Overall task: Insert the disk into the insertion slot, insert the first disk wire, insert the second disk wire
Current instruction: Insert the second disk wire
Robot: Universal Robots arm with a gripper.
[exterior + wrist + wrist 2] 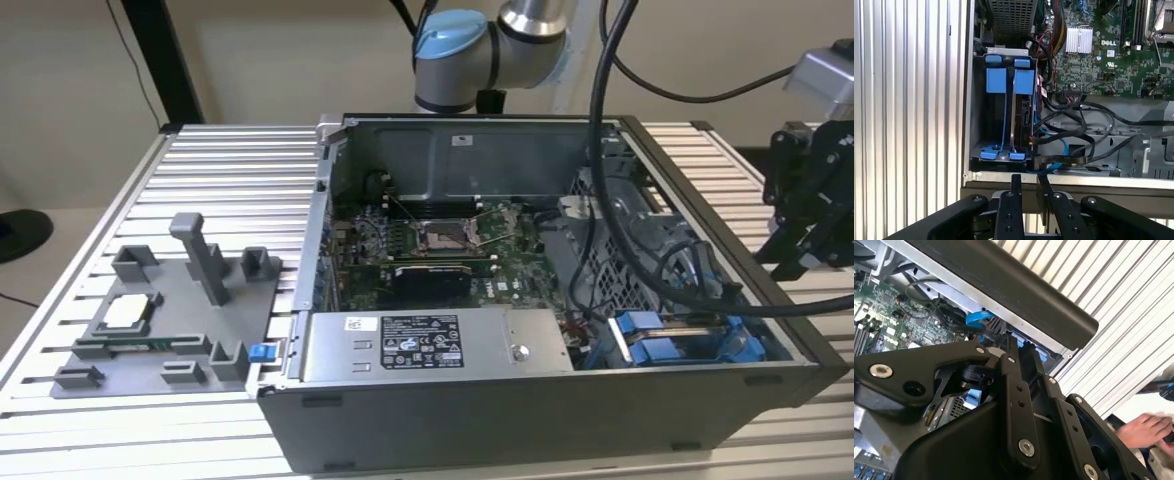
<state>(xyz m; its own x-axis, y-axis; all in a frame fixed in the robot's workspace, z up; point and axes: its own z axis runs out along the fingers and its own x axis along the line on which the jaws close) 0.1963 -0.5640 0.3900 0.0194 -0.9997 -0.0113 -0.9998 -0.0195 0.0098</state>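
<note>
The insertion slot [995, 90], a grey bay with blue rails, sits in the corner of the open computer case [534, 420]; in the exterior view the slot [681, 342] is at the case's near right. The disk [1023, 117] stands on edge inside the slot under a blue carrier strip. A blue flat wire [1056, 145] and black wires [1079, 107] run to the disk's end; whether they are plugged in I cannot tell. My gripper [1028, 186] hovers outside the case wall beside the slot, fingers drawn together on nothing. In the exterior view the gripper [801, 250] hangs past the case's right side.
The motherboard [1104, 45] and a grey labelled power-supply box [427, 345] fill the case. A grey fixture tray [160, 320] stands at the exterior view's left on the ribbed metal table [227, 160]. A person's hand [1146, 430] rests near the table's edge. Thick black cables [627, 200] drape over the case.
</note>
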